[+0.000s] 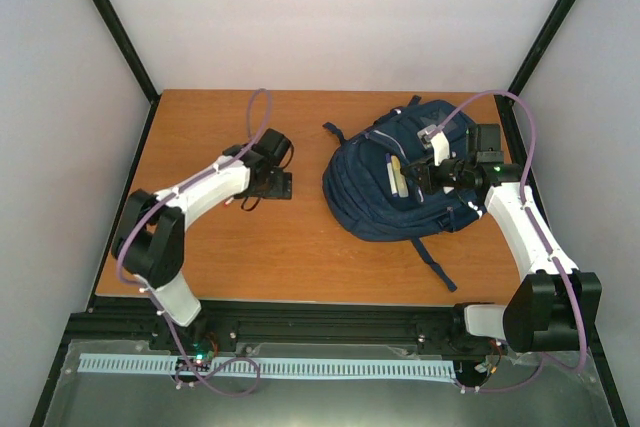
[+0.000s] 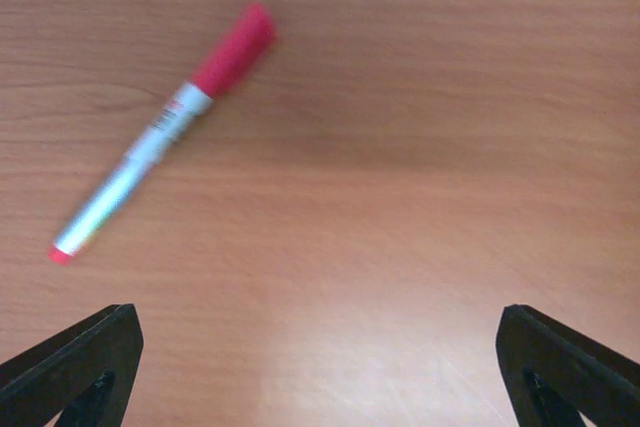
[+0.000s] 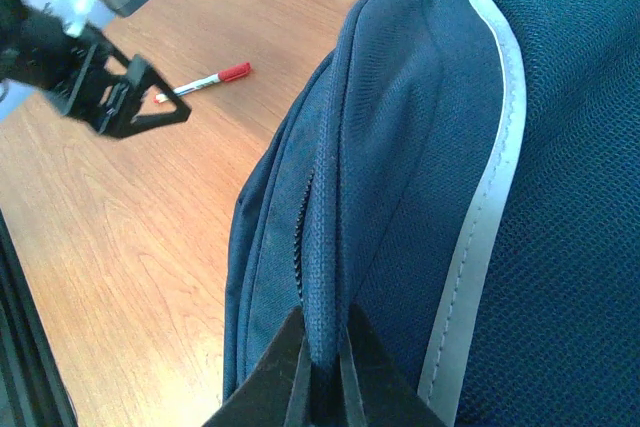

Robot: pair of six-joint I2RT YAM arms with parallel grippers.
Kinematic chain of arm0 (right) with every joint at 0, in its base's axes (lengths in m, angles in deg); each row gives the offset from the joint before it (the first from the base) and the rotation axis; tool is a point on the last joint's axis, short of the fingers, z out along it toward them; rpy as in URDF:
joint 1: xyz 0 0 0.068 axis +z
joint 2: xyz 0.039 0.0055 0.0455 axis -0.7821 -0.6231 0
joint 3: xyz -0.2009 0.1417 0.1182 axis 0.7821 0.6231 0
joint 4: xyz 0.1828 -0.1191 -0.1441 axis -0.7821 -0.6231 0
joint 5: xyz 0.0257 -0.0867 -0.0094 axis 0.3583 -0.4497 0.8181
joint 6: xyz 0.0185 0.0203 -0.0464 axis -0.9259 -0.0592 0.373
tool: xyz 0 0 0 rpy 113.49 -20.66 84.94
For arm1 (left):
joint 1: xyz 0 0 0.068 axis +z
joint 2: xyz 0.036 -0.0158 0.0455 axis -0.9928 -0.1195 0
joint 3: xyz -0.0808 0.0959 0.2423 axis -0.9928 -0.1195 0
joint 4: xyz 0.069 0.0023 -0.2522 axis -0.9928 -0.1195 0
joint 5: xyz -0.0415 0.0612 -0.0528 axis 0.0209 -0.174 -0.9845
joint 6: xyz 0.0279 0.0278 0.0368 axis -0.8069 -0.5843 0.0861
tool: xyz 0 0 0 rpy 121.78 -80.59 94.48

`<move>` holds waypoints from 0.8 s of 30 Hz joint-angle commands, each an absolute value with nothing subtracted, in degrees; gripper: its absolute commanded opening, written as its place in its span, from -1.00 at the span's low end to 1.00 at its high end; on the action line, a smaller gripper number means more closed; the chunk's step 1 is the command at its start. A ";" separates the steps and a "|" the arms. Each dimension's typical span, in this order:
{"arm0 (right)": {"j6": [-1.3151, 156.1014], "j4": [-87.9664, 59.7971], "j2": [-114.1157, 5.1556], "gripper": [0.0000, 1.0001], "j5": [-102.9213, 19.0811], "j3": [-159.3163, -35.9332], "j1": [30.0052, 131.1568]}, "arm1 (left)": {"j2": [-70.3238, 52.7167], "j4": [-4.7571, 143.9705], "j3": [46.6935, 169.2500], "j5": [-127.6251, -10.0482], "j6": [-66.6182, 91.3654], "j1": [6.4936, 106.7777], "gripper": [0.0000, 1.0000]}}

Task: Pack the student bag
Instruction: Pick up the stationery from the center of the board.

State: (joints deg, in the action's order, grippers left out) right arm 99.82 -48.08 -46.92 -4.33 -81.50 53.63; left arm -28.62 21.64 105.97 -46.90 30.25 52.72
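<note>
Left tool (image 2: pixel 315 319) stood wide open over the table (image 2: pixel 430 147), holding nothing. Its jaws framed bare wood, and a pen (image 2: pixel 165 132) with a red cap lay flat just ahead, off to one side and clear of both jaws. Right tool (image 3: pixel 322 337) was pinched shut on the bag (image 3: pixel 560 247), on a ridge of cloth beside the zip, near the white stripe. From above, the bag lay slumped on the right half of the table, straps trailing, well apart from the left tool. By my reading the packing was under way, not finished: the right tool seemed to hold the mouth up for loading, while the pen lay outside, not yet grasped. Whether anything was already inside I could not tell. Left to do: grasp the pen, carry it across, drop it in, close the zip
</note>
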 commanded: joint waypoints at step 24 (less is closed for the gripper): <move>102.07 -46.08 -45.62 -0.94 2.73 -81.97 52.77 | -52.96 17.15 122.09 -56.54 23.10 67.58 0.72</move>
